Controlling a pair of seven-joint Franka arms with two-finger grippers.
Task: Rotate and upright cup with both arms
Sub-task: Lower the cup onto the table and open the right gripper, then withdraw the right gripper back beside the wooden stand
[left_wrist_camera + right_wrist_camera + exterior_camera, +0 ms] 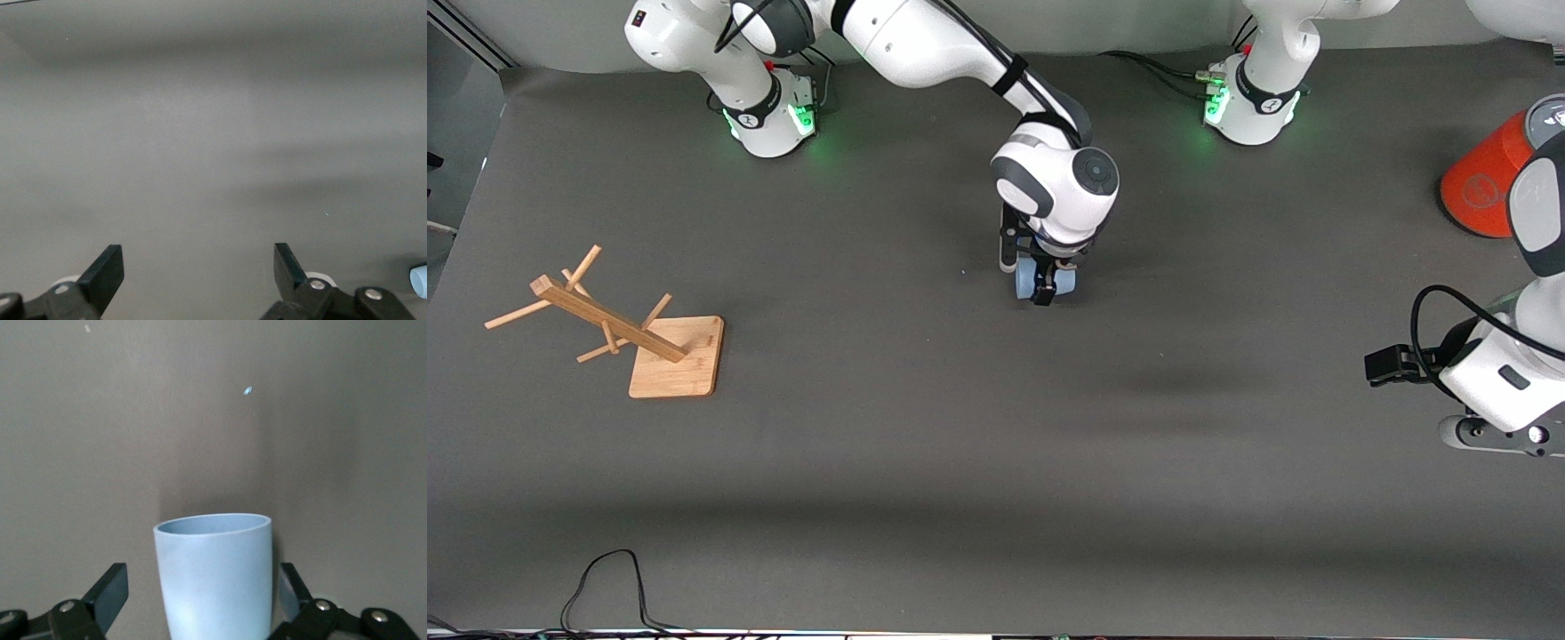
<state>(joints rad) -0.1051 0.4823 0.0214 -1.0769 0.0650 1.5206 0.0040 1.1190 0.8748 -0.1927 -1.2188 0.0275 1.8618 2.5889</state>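
Note:
The pale-blue cup [1024,281] lies on the dark table [925,444] near its middle, apparently on its side. My right gripper [1042,283] reaches down over it, open, one finger on each side of the cup. In the right wrist view the cup [215,581] sits between the open fingers [110,593] with a gap on one side, and its darker inside shows at the rim. My left gripper [1389,364] waits at the left arm's end of the table. In the left wrist view it [199,268] is open over bare table with nothing between its fingers.
A wooden peg rack [660,348] stands upright on its square base toward the right arm's end. A large orange-red can [1483,185] with a grey lid stands at the left arm's end. A black cable [609,582] loops along the nearest table edge.

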